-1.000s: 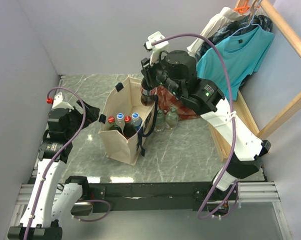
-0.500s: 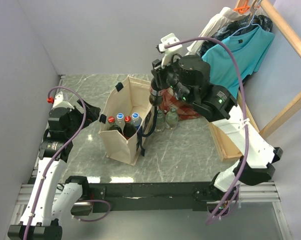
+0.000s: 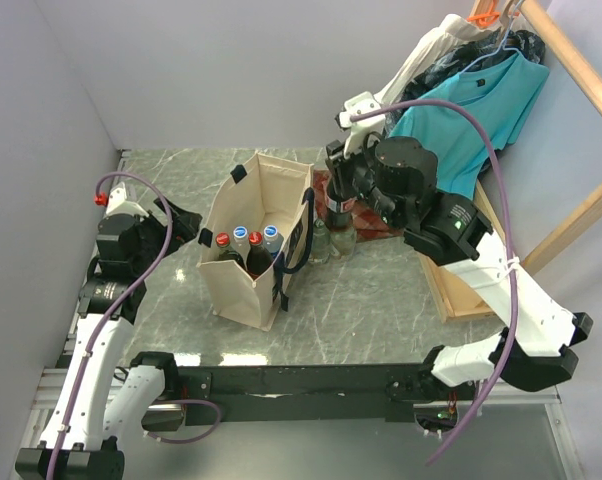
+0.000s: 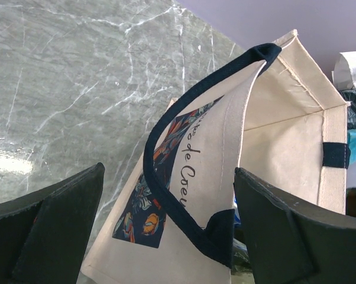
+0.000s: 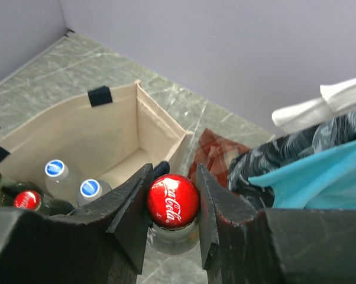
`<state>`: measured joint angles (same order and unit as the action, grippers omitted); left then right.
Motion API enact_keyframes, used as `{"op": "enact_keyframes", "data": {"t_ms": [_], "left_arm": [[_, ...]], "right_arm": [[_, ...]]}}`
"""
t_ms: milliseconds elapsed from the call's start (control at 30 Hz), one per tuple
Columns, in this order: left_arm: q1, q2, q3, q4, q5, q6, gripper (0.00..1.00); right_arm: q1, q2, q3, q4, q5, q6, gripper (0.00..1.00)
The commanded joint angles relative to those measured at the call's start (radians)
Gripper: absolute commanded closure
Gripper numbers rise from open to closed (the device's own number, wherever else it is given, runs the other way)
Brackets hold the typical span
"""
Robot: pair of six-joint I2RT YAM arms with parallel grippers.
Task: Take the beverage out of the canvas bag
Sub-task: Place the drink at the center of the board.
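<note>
The right gripper (image 5: pixel 172 204) is clamped on the neck of a glass Coca-Cola bottle (image 5: pixel 172 200), one dark finger pressed to each side just under its red cap. The bottle hangs upright, its long axis vertical and the cap pointing straight up at the wrist camera. In the overhead view the bottle (image 3: pixel 333 213) is outside the canvas bag (image 3: pixel 243 283), just past the bag's right rim and near the edge of the red plaid cloth (image 3: pixel 373 222); whether its base touches anything cannot be told. The bag stands upright and open-mouthed on the marble table (image 3: pixel 381 300), with four capped bottles (image 3: pixel 255 238) standing in its near end, two red-capped and two blue-capped. Two more glass bottles (image 3: pixel 344 236) stand on the table just right of the bag. The left gripper (image 4: pixel 166 171) is spread wide and holds nothing, facing the bag's printed side and its navy handle (image 4: pixel 160 195).
</note>
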<state>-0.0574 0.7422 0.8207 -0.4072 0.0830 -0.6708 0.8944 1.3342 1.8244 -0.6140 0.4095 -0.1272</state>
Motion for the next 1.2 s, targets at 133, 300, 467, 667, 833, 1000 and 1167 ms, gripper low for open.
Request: {"op": "enact_keyframes", "data": {"t_ms": [133, 300, 467, 667, 833, 1000, 1167], "left_arm": [[0.004, 0.005, -0.018, 0.056, 0.029, -0.013, 0.04], [0.004, 0.002, -0.022, 0.053, 0.027, -0.010, 0.04], [0.004, 0.003, -0.015, 0.045, 0.015, -0.009, 0.04], [0.004, 0.006, -0.017, 0.042, 0.012, -0.009, 0.04], [0.004, 0.008, -0.020, 0.045, 0.009, -0.009, 0.04], [0.004, 0.010, -0.022, 0.047, 0.014, -0.012, 0.04], [0.004, 0.006, -0.031, 0.048, 0.011, -0.013, 0.04]], "right_arm": [[0.005, -0.153, -0.097, 0.223, 0.057, 0.050, 1.00], [0.005, -0.196, -0.197, 0.243, 0.051, 0.086, 1.00], [0.005, -0.219, -0.273, 0.247, 0.041, 0.120, 1.00], [0.005, -0.245, -0.379, 0.278, 0.029, 0.172, 1.00], [0.006, -0.273, -0.451, 0.330, 0.020, 0.198, 1.00], [0.006, -0.274, -0.502, 0.353, 0.012, 0.221, 1.00], [0.005, -0.283, -0.574, 0.405, 0.005, 0.239, 1.00]]}}
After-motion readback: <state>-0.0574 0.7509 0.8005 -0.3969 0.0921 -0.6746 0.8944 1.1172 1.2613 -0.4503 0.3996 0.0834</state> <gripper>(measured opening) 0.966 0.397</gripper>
